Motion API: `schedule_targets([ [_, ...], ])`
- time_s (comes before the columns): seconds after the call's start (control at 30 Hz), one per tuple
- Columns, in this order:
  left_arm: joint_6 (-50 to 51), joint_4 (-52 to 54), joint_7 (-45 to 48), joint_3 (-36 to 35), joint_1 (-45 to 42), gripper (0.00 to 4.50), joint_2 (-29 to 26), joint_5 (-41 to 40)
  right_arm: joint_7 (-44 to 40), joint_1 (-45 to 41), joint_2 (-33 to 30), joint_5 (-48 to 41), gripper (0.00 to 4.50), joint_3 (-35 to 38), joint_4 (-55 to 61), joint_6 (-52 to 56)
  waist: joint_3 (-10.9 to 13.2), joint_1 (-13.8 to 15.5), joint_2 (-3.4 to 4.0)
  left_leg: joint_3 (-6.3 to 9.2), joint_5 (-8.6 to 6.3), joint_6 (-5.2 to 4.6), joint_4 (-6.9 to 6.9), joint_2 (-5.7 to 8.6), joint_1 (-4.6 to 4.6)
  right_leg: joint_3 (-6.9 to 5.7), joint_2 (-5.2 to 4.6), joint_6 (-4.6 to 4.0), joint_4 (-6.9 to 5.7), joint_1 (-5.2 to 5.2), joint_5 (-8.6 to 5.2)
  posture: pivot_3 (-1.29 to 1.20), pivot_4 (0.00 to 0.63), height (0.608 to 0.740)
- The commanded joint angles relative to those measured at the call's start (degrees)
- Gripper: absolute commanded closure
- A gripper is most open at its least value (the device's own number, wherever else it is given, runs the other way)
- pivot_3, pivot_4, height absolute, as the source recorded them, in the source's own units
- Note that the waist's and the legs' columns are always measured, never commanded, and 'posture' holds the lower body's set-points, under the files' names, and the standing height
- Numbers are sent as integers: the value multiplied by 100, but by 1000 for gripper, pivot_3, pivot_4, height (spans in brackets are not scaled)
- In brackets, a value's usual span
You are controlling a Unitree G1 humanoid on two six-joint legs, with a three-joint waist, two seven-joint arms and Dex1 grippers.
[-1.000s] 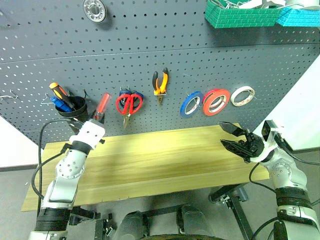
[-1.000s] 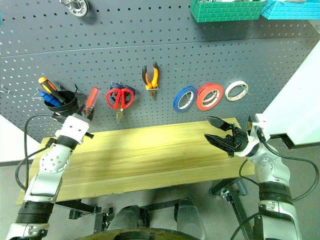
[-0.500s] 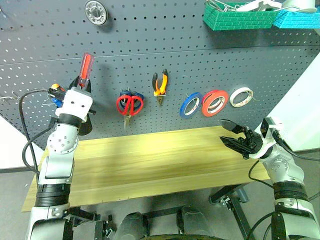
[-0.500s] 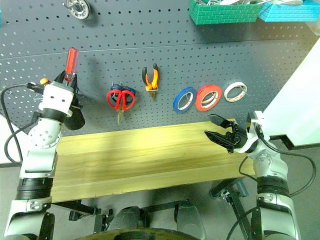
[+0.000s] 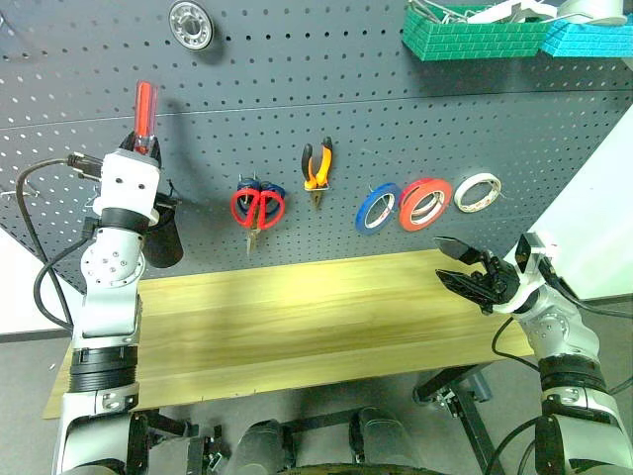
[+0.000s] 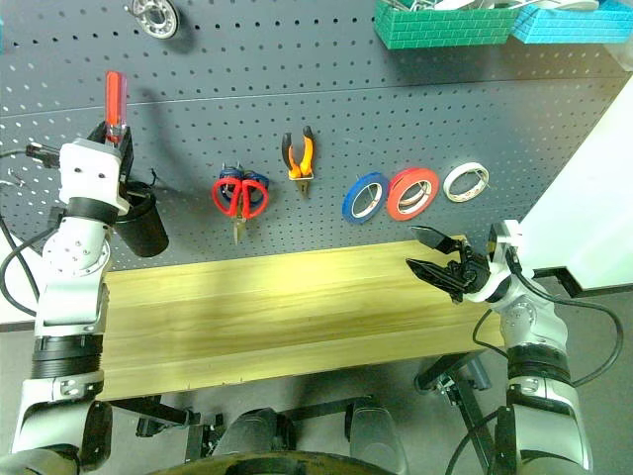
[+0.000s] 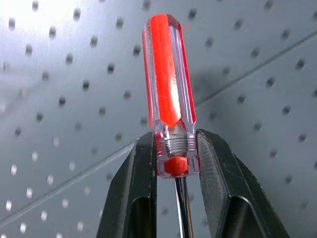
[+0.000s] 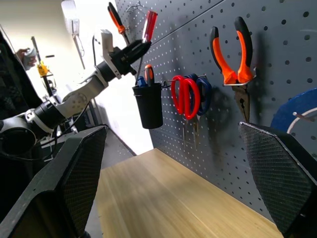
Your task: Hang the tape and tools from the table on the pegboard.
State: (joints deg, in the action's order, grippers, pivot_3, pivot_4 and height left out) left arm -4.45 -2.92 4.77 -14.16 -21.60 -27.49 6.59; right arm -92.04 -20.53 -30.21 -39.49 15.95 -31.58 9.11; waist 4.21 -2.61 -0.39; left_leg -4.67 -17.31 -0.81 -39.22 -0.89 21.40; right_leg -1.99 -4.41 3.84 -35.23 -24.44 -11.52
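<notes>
Left end effector [image 5: 136, 139]: we see its two fingers clamped on the red-handled screwdriver [image 5: 145, 104] low on the handle, where it meets the shaft; the handle points up past the fingertips, close to the pegboard [image 5: 326, 119].
Step in hand: we judge it to be stowing the screwdriver in the black cup [image 5: 163, 237] that hangs on the pegboard just below the left end effector, with an orange-handled driver already in it.
Doing it well: we would bring the shaft plumb over the cup mouth, lower slowly so the tip clears the driver inside, and part the fingers only once the cup carries the weight.
Already hung: red-handled scissors [image 5: 257, 209], pliers [image 5: 316, 166] and red-orange tape [image 5: 425, 203], all to the right of the held tool.
Surface [image 5: 316, 317]: we see nothing lying on the wood.
Right end effector [image 5: 467, 267]: fingers spread apart, holding nothing, over the surface's right end, below the tape.
Writing: we can read no brand, label or lettering on any item.
</notes>
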Motion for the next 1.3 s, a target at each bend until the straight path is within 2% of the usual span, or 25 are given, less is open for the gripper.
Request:
schedule_targets([
  [0.03, -221, -147, -120, -190, -36, 3694, -31, -139, -46, -56, -84, -47, 0, 103, 91, -60, 0, 0, 0, 0, 0, 0, 0, 0, 0, 0, 0, 0, 0, 0, 0, -85, 0, 740],
  [0.57, -427, -595, -198, -222, 830, 3694, 407, -455, -46, 35, -291, -102, 0, 46, 17, -62, -37, -51, 13, -5, -1, 1, 0, -1, -5, 8, -1, -1, -3, 0, 1, -89, 0, 740],
  [0.93, -507, -677, -219, -253, 742, 21, 425, -725, -46, -13, -320, -104, 0, 15, -110, -118, -77, -137, 24, -3, 1, 4, 0, 0, -13, 8, 0, -3, -14, 4, 0, -91, 0, 740],
  [1.07, -538, -572, -187, -170, 761, 21, 456, -728, -46, -36, -334, -111, 0, 3, -161, -163, -79, -136, 21, -3, 1, 3, 0, 1, -10, 9, 0, -2, -8, 4, 0, -92, 0, 740],
  [1.3, -371, 102, 408, -20, 705, 21, 667, -1362, -46, -51, -330, -206, 0, -5, -178, -161, -83, -131, 16, -3, 1, 4, 0, 2, -9, 9, -2, -3, -7, 4, 0, -83, 0, 740],
])
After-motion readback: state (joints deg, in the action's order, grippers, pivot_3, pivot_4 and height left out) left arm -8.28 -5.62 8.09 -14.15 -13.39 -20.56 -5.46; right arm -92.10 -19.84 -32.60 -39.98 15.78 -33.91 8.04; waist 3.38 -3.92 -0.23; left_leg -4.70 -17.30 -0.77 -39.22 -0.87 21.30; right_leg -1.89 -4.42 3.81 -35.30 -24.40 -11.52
